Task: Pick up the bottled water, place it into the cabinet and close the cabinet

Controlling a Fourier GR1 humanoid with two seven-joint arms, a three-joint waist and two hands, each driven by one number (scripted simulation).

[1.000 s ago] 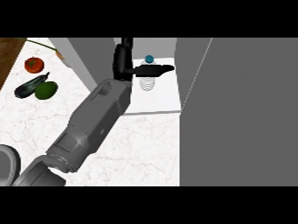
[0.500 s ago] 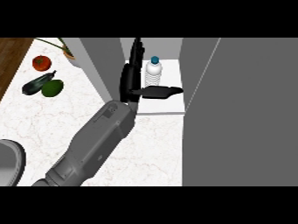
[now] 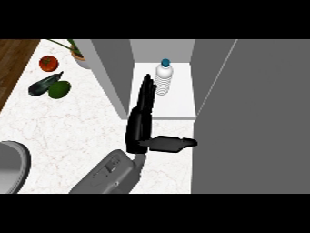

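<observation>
The bottled water (image 3: 164, 80), clear with a blue cap, stands upright on the white shelf (image 3: 178, 107) inside the cabinet, toward the back. My left hand (image 3: 138, 132) is at the shelf's front left edge. Its straight fingers (image 3: 146, 91) point into the cabinet just left of the bottle, and I cannot tell whether they touch it. The thumb (image 3: 174, 144) sticks out to the right over the counter. The hand is open and holds nothing. The cabinet door (image 3: 264, 113) stands open as a large grey panel on the right. My right hand does not show.
A tomato (image 3: 47, 63), a dark eggplant (image 3: 43, 84) and a green avocado (image 3: 61, 89) lie on the marble counter at the left. A potted plant (image 3: 81, 58) stands by the cabinet's left wall (image 3: 114, 68). A grey rounded shape (image 3: 3, 166) fills the lower left corner.
My left hand was open beside the bottle a second ago. It has drawn back toward the shelf's front, and the bottle stays upright in the cabinet.
</observation>
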